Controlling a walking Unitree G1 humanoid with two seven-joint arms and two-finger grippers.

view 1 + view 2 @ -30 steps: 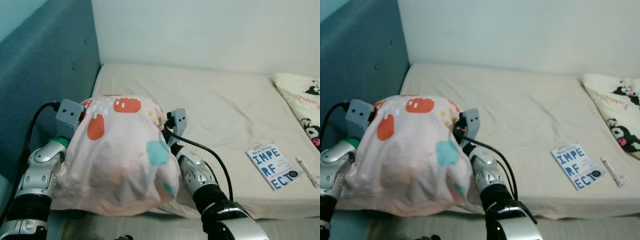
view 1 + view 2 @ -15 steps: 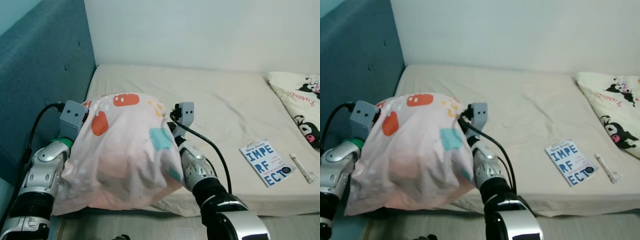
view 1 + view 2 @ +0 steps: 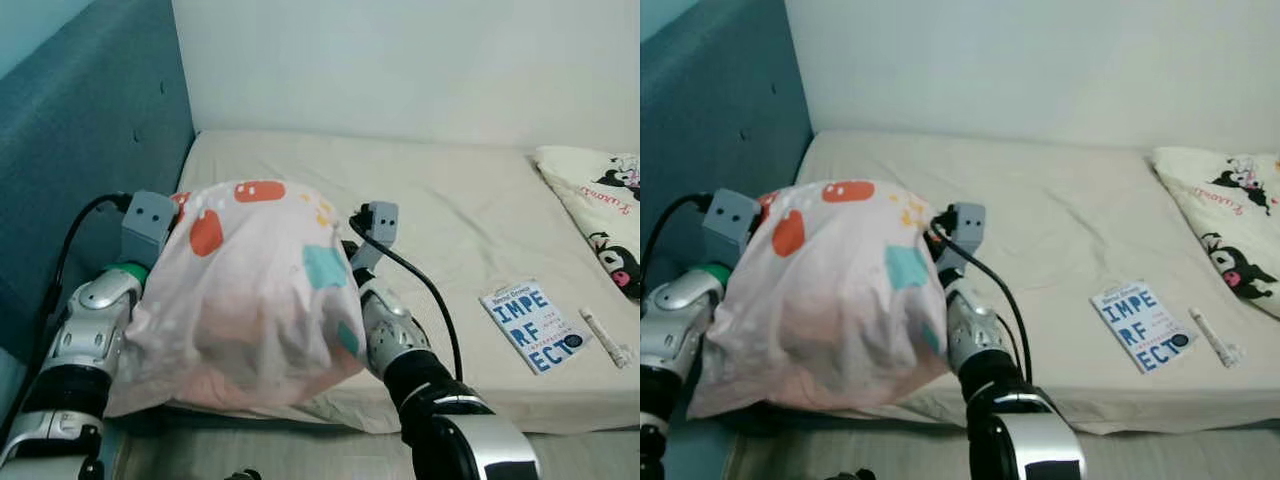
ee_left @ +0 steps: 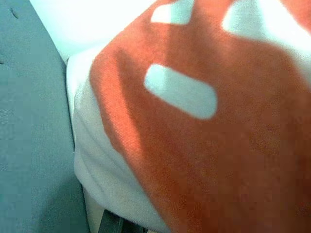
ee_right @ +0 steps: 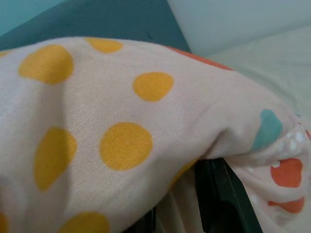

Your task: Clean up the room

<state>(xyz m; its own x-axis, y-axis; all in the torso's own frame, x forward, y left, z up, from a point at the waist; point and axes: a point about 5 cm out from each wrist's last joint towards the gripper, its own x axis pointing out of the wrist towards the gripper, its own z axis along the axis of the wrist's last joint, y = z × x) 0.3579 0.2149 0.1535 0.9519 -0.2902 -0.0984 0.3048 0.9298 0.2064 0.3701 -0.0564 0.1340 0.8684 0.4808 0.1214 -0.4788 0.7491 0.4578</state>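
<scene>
While both arms carry the pillow over the bed, keep it level; finger state hidden, cannot tell.

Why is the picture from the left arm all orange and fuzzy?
Left wrist view: the spotty pillow sits so close that its orange patch is blurred, with glare washing out the top. Left eye view: the same pillow is sharp and evenly lit.

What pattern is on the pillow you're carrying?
Pale pink pillow with orange, teal and yellow spots; left eye view.
</scene>
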